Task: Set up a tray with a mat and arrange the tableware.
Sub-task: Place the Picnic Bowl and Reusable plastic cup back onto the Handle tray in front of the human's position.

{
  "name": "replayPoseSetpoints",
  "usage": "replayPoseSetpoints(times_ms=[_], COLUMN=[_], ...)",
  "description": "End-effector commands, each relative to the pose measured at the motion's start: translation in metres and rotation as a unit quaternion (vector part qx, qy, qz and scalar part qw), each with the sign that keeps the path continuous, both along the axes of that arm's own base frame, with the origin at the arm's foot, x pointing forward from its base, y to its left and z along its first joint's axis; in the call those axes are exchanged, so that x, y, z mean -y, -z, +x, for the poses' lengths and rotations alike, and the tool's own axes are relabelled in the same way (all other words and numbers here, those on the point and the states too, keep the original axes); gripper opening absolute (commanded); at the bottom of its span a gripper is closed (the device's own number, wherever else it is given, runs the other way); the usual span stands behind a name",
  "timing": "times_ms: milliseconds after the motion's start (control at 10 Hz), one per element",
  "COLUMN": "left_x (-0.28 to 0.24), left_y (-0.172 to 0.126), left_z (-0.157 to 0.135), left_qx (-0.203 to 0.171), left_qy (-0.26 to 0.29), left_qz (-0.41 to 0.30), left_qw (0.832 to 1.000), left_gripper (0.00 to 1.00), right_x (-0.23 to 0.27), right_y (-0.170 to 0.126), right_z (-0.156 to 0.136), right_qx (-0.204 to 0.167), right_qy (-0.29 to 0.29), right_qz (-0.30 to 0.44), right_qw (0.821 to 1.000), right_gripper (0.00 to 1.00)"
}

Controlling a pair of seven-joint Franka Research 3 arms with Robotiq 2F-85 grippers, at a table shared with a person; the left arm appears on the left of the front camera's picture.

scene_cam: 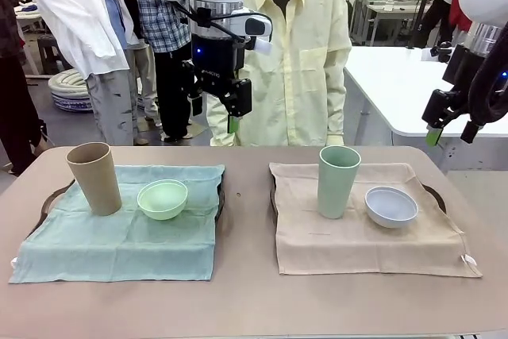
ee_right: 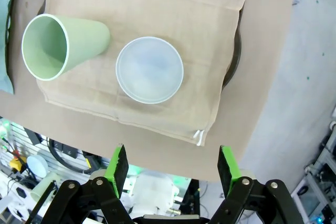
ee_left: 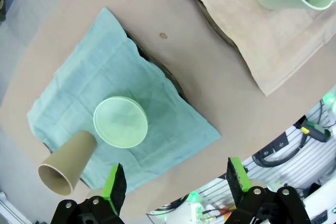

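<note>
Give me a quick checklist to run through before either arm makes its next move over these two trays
1. Left gripper open and empty: ok.
2. Right gripper open and empty: ok.
3. Tan tumbler and mint bowl upright on the teal mat: ok.
4. Sage tumbler and pale bowl upright on the beige mat: ok.
5. Both grippers raised well above the tableware: ok.
6. Mats lying centred on their trays: cannot tell, trays mostly covered.
</note>
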State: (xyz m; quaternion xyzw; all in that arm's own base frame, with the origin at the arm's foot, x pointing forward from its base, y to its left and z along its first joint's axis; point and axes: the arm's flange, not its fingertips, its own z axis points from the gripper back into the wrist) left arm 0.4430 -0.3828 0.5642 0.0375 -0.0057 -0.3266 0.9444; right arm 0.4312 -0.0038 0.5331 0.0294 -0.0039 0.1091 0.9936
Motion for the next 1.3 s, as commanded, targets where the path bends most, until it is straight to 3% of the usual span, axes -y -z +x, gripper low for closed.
replayPoseSetpoints(times_ms=[0, 300, 600, 800, 1200], left_x=[-0.002, 0.0, -0.092, -0.15, -0.265], left_y=[0.0, 0.0, -0.026, -0.036, -0.034], left_z=[-0.002, 0.0, 0.002, -0.004, -0.014], left_qx=[0.005, 0.0, -0.008, -0.025, -0.034], left_qy=[-0.004, 0.0, -0.037, -0.06, -0.109], left_qz=[0.008, 0.0, -0.039, -0.088, -0.228], left_qw=[1.0, 1.0, 0.998, 0.994, 0.967], left_gripper=[1.0, 1.0, 1.0, 1.0, 1.0], right_x=[0.001, 0.0, 0.021, 0.044, 0.122], right_y=[0.0, 0.0, -0.006, -0.021, -0.037], right_z=[0.0, 0.0, 0.002, 0.002, -0.009], right_qx=[0.008, 0.0, -0.004, -0.015, -0.048], right_qy=[-0.01, 0.0, 0.017, 0.035, 0.086], right_qz=[0.0, 0.0, 0.012, 0.058, 0.185], right_qw=[1.0, 1.0, 1.0, 0.998, 0.978], right_gripper=[0.88, 0.89, 0.89, 0.89, 0.89])
